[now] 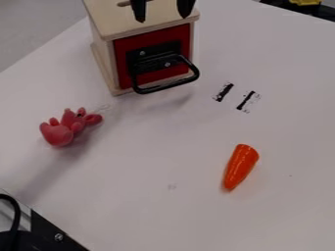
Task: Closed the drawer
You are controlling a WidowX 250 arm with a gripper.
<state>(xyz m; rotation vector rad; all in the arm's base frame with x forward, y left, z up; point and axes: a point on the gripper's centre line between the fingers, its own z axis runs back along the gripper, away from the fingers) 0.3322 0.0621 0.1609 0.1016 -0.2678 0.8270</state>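
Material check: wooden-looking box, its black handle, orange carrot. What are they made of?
Box: likely wood, matte and pale, bare-looking panels around the red front.
Handle: smooth black bar with a slight sheen; metal or plastic, can't tell.
Carrot: probably hard plastic, glossy, with bright highlights on its smooth orange surface.

Red drawer front (122,63), pale wood box (98,24), black handle (163,88), orange carrot (240,166), pinkish-red toy (59,134)
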